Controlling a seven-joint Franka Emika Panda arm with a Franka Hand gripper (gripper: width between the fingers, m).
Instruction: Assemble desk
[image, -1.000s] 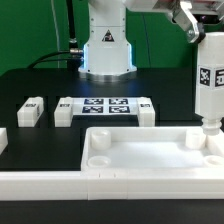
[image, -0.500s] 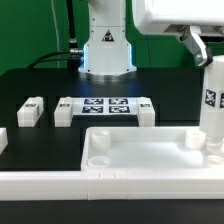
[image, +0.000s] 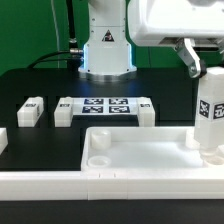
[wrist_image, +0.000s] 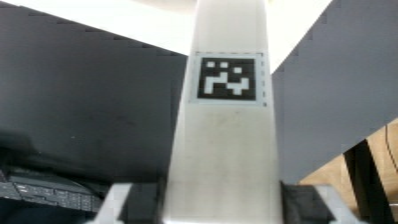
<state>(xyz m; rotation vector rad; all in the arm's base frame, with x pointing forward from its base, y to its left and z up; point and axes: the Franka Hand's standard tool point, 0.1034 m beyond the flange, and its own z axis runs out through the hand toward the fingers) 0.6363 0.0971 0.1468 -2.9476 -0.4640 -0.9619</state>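
The desk slab (image: 140, 165) lies white and flat at the front, with round sockets at its corners. A white square leg (image: 211, 110) carrying a black-and-white tag stands upright at the slab's corner on the exterior view's right. Its lower end is at the rim there; I cannot tell whether it sits in the socket. My gripper (image: 205, 68) is shut on the leg's upper end. In the wrist view the leg (wrist_image: 226, 130) runs straight away from my gripper (wrist_image: 226, 205), and dark fingers (wrist_image: 146, 205) press it on both sides.
The marker board (image: 104, 106) lies behind the slab, in front of the robot base (image: 106, 45). Loose white legs lie beside it (image: 29, 111), (image: 66, 112), (image: 146, 112). A low white rail (image: 40, 183) runs along the front edge.
The gripper has come down with the leg. The leg is still upright, and its lower end now reaches the slab's right corner.
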